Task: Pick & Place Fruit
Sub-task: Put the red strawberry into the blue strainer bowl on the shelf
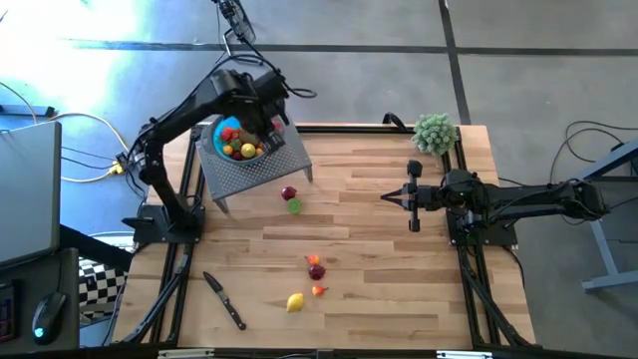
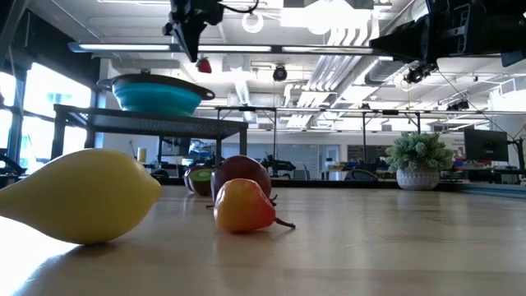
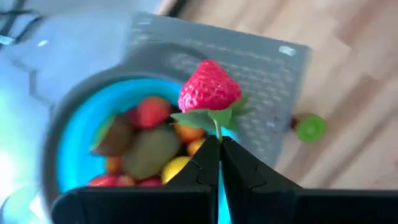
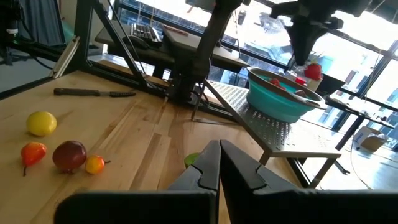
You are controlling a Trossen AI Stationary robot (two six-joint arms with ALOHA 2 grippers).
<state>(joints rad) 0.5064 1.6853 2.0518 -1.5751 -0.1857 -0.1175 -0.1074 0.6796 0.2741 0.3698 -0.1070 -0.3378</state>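
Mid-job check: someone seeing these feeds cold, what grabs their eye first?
The left gripper, jaws shut on a red strawberry by its green leaves, hanging above the teal bowl of fruit on the grey metal stand at the table's far left. Next, the loose fruits on the wood, the yellow lemon nearest the front. The right gripper waits, shut, at the right.
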